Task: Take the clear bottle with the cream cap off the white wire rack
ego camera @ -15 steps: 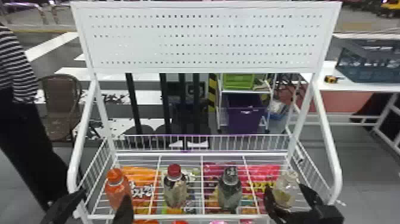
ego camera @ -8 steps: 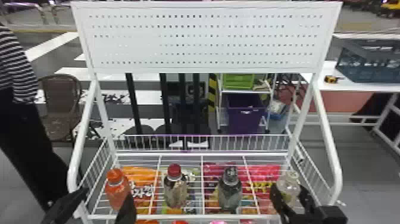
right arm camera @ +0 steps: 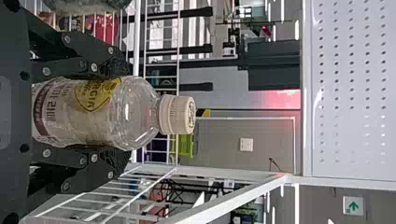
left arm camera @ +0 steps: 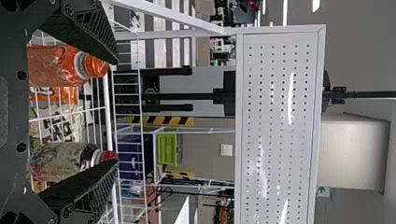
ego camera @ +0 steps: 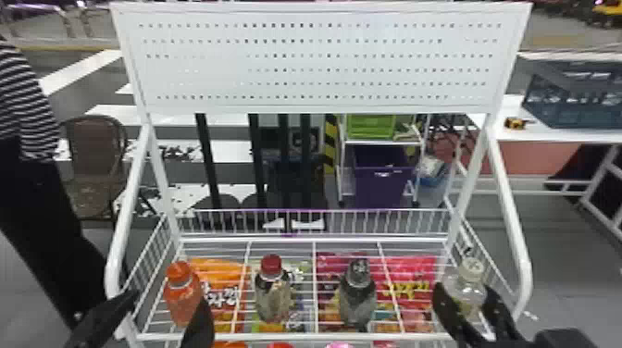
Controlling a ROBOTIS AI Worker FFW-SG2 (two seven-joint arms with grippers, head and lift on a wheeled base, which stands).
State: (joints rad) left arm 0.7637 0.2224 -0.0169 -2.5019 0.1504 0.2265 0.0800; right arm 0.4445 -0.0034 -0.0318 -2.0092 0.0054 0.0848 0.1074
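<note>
Clear bottle (right arm camera: 135, 112) upright at the right end of the white wire rack (ego camera: 287, 337), grasped around its body by the right pincer (right arm camera: 125, 115), below the cream cap (right arm camera: 178, 115). Base contact unclear. Judged thin plastic: squeezable, somewhat slick, weight uncertain; mid-body hold suits, moderate pressure. Left pincer (left arm camera: 116, 111) spread, near orange bottle (ego camera: 183, 296). Shelf gridded; grey floor (ego camera: 569, 259) beyond.

Seemingly a lab or workshop, with purple bin (ego camera: 382, 187), crate-laden table (ego camera: 550, 134) and hazard stripes (ego camera: 330, 143).
</note>
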